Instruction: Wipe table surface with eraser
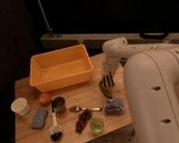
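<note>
table surface (34,137): i see the light-brown wooden top filling the lower left, everything else sitting on it.
far left: a white cup (21,106) near the left edge, a blue-grey eraser (39,118) lying flat just in front of it.
left of centre: a small orange ball (45,98), a dark can (59,104) beside it, a brush (54,129) with its dark head toward me.
back: an orange bin (61,67), open side up.
centre: a dark reddish cluster (83,120), a green cup (96,125), a bluish crumpled thing (114,106).
right: gripper (107,83) low over the table's right side by a greenish object (104,89); whether the jaws are apart or together, i cannot tell.
</note>
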Tool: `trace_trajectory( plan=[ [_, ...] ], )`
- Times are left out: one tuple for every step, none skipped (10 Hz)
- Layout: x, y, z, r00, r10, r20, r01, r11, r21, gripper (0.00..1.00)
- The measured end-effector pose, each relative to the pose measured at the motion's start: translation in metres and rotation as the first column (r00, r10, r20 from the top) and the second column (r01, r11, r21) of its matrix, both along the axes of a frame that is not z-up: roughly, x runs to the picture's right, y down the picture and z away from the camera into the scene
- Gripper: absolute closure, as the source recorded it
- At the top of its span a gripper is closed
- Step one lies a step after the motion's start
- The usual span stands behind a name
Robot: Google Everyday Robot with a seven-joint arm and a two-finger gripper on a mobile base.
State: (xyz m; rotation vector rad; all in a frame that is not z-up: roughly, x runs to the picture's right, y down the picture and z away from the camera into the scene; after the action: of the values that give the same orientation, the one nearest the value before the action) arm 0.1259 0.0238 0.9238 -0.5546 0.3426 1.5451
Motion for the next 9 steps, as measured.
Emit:
trace_trajectory(
  plan=[
    [0.008, 0.007, -0.005, 1.000, -0.004, -0.005, 0.004, 1.0000, -0.002, 1.00],
    [0.015, 0.009, -0.006, 1.000, 0.000, -0.012, 0.000, 1.0000, -0.005, 1.00],
    [0.027, 0.009, -0.006, 1.000, 0.011, -0.028, -0.012, 0.9999, -0.003, 1.00],
    [0.045, 0.007, -0.002, 0.998, 0.029, -0.052, -0.030, 0.9995, -0.006, 1.00],
    [0.070, 0.001, 0.005, 0.995, 0.053, -0.085, -0.053, 0.9986, 0.000, 1.00],
    [0.082, -0.001, 0.008, 0.992, 0.063, -0.105, -0.063, 0.9980, 0.000, 1.00],
    [0.095, -0.006, 0.015, 0.987, 0.085, -0.136, -0.086, 0.9963, 0.006, 1.00],
    [0.107, -0.012, 0.026, 0.977, 0.120, -0.177, -0.120, 0.9927, 0.011, 1.00],
    [0.113, -0.020, 0.034, 0.968, 0.151, -0.198, -0.150, 0.9884, 0.022, 1.00]
  ],
)
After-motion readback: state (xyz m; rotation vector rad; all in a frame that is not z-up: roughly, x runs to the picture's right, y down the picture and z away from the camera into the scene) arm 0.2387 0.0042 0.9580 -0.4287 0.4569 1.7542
